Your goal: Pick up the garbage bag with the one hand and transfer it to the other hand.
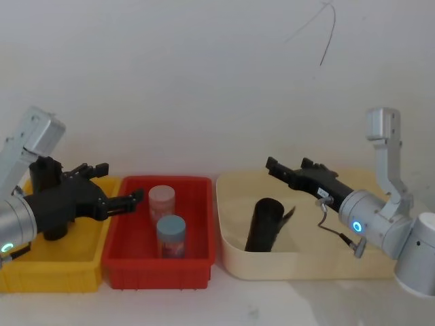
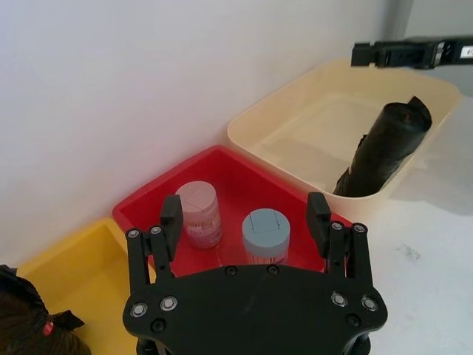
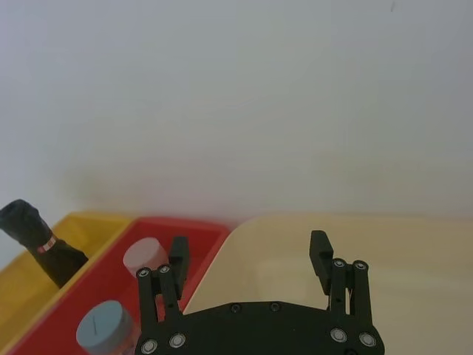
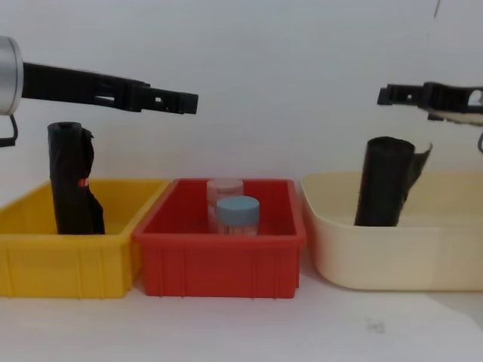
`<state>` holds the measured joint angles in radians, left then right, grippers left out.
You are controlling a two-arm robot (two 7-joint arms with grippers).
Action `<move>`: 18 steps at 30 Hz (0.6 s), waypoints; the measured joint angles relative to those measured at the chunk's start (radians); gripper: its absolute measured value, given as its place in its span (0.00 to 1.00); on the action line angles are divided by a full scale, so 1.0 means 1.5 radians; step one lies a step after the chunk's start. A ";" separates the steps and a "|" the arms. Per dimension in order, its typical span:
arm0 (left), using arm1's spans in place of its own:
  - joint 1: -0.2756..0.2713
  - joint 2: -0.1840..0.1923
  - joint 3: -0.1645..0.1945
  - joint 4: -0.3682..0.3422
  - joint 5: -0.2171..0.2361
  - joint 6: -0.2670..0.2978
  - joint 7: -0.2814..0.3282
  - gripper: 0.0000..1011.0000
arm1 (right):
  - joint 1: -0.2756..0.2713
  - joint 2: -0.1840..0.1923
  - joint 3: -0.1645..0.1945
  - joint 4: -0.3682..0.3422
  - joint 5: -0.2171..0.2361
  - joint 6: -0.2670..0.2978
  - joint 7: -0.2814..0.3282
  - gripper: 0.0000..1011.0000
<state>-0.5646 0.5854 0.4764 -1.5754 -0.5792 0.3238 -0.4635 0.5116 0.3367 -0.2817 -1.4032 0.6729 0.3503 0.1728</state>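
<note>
The garbage bag (image 1: 264,225) is a black crinkly roll with a loose flap at its top. It leans upright in the cream tub (image 1: 306,265) and also shows in the chest view (image 4: 385,181) and the left wrist view (image 2: 377,151). My right gripper (image 1: 287,164), on the blue-ringed wrist, hovers open above and behind the bag, apart from it (image 4: 383,95) (image 3: 249,241). My left gripper (image 1: 121,182), on the green-ringed wrist, hangs open in the air over the yellow bin's right side, pointing toward the red bin (image 4: 189,99) (image 2: 244,203). Both hold nothing.
A second black roll with a red-orange mark (image 4: 74,185) stands in the yellow bin (image 4: 45,264). The red bin (image 4: 219,264) in the middle holds a pink jar (image 1: 162,198) and a blue-lidded jar (image 1: 170,234). A white wall stands close behind the bins.
</note>
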 joint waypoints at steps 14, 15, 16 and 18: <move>0.001 0.001 -0.001 0.000 0.001 0.002 0.006 0.99 | -0.012 0.029 -0.026 -0.087 -0.040 -0.024 0.025 0.99; 0.001 0.001 -0.001 0.000 0.001 0.003 0.006 0.99 | -0.013 0.030 -0.029 -0.093 -0.042 -0.024 0.027 0.99; 0.001 0.001 -0.001 0.000 0.001 0.003 0.006 0.99 | -0.015 0.032 -0.031 -0.098 -0.044 -0.023 0.029 0.99; 0.001 0.001 -0.001 0.000 0.002 0.003 0.006 0.99 | -0.019 0.038 -0.041 -0.116 -0.048 -0.021 0.037 0.99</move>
<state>-0.5627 0.5868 0.4753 -1.5759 -0.5769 0.3280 -0.4540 0.4833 0.3932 -0.3429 -1.5765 0.6004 0.3193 0.2280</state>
